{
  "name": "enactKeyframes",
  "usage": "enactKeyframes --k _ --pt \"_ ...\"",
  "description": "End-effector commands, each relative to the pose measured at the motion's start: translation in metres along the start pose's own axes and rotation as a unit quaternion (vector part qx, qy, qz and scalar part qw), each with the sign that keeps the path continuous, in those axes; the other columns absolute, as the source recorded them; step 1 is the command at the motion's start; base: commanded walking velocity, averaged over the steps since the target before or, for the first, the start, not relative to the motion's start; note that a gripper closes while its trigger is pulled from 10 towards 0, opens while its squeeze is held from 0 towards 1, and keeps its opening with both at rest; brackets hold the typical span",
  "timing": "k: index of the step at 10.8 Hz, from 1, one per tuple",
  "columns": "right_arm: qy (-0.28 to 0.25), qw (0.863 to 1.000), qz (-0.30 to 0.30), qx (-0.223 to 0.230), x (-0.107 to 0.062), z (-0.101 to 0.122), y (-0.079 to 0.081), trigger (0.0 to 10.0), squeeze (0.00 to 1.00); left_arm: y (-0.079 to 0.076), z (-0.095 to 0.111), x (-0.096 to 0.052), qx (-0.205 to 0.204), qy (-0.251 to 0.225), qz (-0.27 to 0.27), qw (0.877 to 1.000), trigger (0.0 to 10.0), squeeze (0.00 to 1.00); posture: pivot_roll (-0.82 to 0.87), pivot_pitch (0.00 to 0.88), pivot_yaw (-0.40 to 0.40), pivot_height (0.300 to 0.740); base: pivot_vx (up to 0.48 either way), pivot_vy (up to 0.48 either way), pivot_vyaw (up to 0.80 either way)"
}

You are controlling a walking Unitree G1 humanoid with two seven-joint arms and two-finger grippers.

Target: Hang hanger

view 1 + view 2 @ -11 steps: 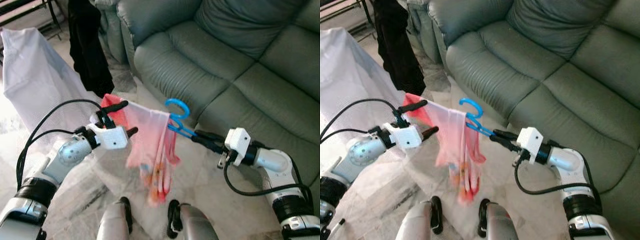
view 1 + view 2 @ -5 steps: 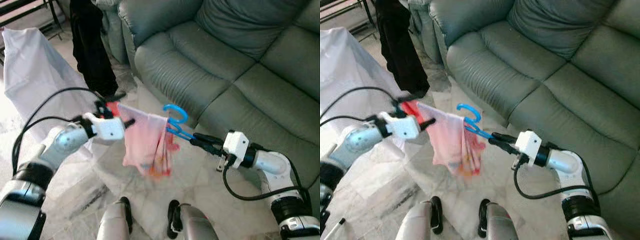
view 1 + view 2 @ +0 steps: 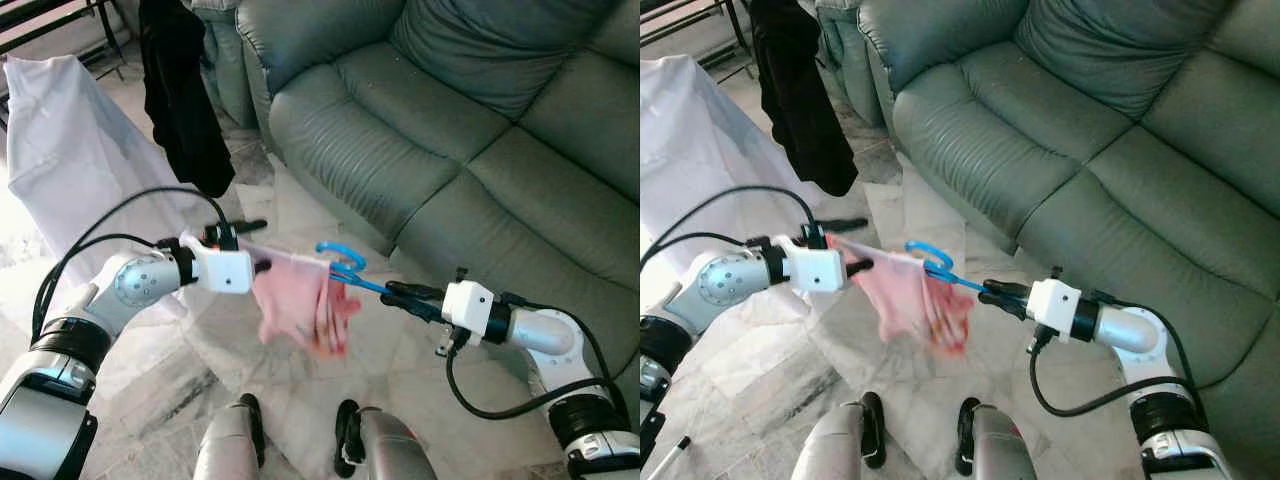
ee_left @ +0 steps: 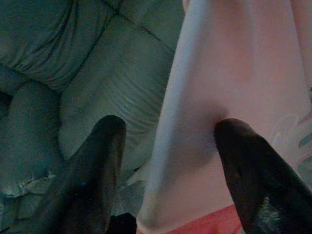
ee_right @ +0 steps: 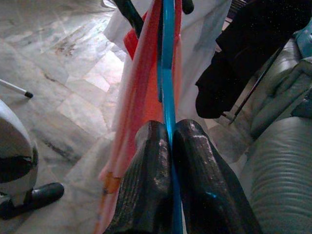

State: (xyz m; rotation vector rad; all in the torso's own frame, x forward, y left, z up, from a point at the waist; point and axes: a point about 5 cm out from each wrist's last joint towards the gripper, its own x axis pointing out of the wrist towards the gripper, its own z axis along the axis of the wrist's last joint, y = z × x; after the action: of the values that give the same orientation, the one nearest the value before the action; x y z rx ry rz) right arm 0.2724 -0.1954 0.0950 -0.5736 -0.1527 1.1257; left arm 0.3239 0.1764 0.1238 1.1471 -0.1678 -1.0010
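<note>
A blue plastic hanger (image 3: 341,263) carries a pink garment (image 3: 301,306) that hangs bunched over the marble floor in front of me. My right gripper (image 3: 393,292) is shut on one end of the hanger, whose blue bar runs between the pads (image 5: 152,146). My left gripper (image 3: 250,247) is at the garment's other side. Its two fingers (image 4: 97,165) stand spread, with pink cloth (image 4: 229,73) lying between them. The hanger's hook curls upward above the cloth.
A grey-green leather sofa (image 3: 450,120) fills the right and back. A black garment (image 3: 185,100) and a white garment (image 3: 70,150) hang at the back left. My own feet (image 3: 248,425) stand on the marble floor (image 3: 170,390) below the garment.
Both grippers and the hanger have dropped lower. The garment now hangs shorter and more bunched. The left gripper moved only a little.
</note>
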Motion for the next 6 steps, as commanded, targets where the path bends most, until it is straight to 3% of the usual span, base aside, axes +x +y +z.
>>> enactKeyframes --k 1,2,6 --pt "-0.001 1.0 0.001 -0.019 -0.0003 0.0018 -0.0027 10.0 0.0 -0.0018 -0.0033 0.0 -0.003 0.01 -0.03 0.999 0.0 0.0 -0.02 0.227 -0.018 0.74 0.0 0.0 0.0" --pt "0.002 1.0 0.004 -0.027 0.0 0.0015 -0.0033 10.0 0.0 -0.0067 -0.0068 -0.0004 -0.015 0.019 -0.059 0.998 0.0 0.0 -0.03 0.227 -0.018 0.74 0.0 0.0 0.0" --pt "0.008 0.999 0.012 -0.037 -0.0002 -0.0008 -0.0029 10.0 0.0 -0.0076 -0.006 0.0054 -0.029 0.018 -0.084 0.996 0.0 0.0 -0.03 0.227 -0.02 0.74 0.0 0.0 0.0"
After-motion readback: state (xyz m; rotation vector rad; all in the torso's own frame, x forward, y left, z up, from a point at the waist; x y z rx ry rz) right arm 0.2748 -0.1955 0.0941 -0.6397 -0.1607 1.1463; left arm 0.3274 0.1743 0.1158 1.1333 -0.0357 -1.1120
